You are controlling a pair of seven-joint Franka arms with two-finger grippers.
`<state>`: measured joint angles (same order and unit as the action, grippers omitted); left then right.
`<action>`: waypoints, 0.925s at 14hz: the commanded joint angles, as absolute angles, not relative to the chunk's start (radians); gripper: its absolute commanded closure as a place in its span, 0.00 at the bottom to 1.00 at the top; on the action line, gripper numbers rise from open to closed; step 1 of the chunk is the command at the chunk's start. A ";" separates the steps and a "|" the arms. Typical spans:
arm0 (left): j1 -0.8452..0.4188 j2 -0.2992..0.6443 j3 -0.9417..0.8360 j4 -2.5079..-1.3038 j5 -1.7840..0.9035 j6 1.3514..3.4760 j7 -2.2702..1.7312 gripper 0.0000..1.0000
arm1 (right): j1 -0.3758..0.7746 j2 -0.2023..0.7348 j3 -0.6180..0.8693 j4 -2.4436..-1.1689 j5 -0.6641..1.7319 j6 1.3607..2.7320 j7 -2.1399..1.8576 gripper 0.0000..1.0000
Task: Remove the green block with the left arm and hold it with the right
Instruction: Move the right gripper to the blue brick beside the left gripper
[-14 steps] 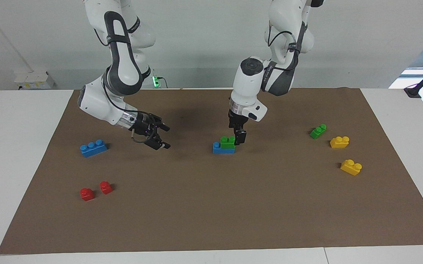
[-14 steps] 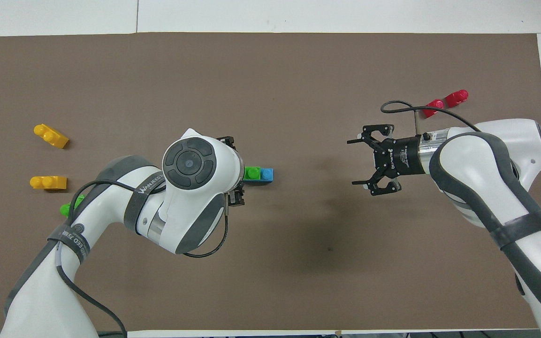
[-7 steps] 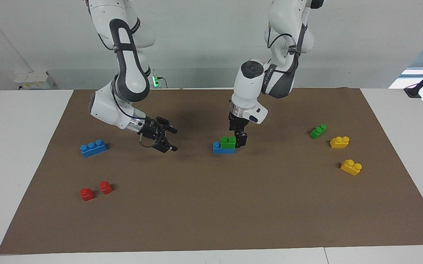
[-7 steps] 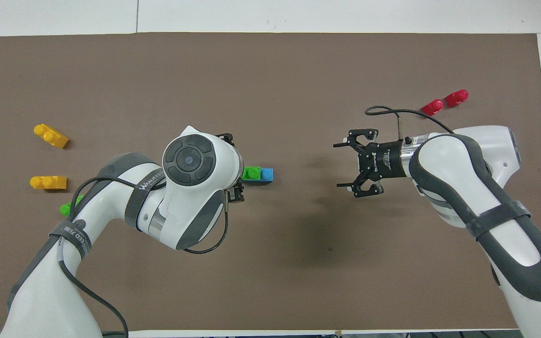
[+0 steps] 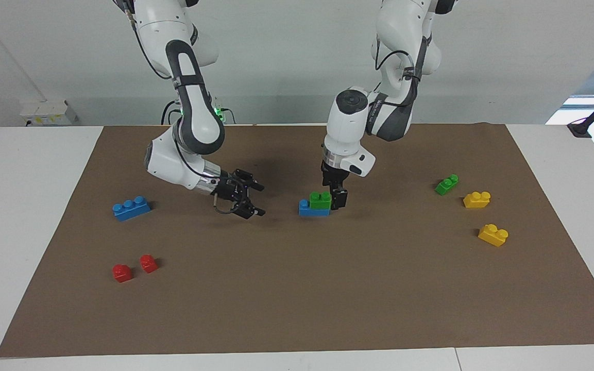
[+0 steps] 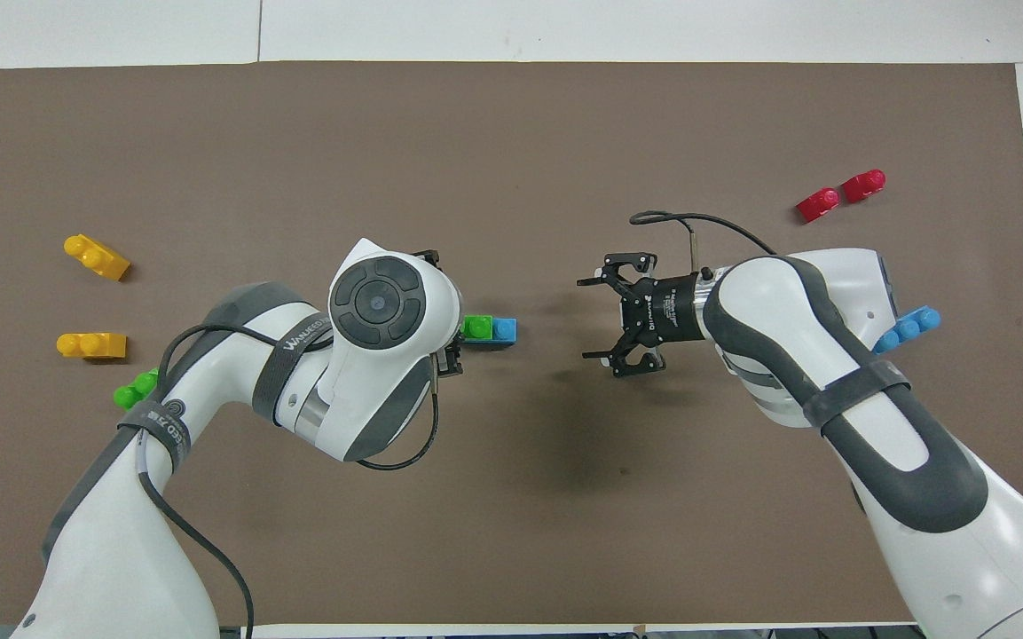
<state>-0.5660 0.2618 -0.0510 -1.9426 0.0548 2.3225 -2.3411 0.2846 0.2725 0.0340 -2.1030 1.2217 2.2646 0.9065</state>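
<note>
The left hand (image 5: 336, 200), open and half hidden overhead by its own wrist, flanks the chunky bright green two-stud plastic brick (image 5: 320, 200) atop one blue plastic brick (image 5: 305, 208), while the empty right hand (image 5: 256, 200) gapes beside them.
</note>
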 commanded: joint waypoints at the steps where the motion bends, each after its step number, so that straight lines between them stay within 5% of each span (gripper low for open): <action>1: -0.564 0.281 -0.054 -1.921 0.075 2.330 -2.368 0.00 | 0.322 0.296 0.034 -2.082 1.269 2.301 0.893 0.01; 13: -0.563 0.291 -0.054 -1.921 0.077 2.338 -2.370 0.00 | 0.387 0.373 0.034 -2.028 1.312 2.388 0.897 0.01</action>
<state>-0.5662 0.2750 -0.0515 -1.9371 0.0563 2.3257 -2.3435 0.3821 0.3452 0.0341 -2.0533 1.2790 2.3649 0.9078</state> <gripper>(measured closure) 0.000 0.000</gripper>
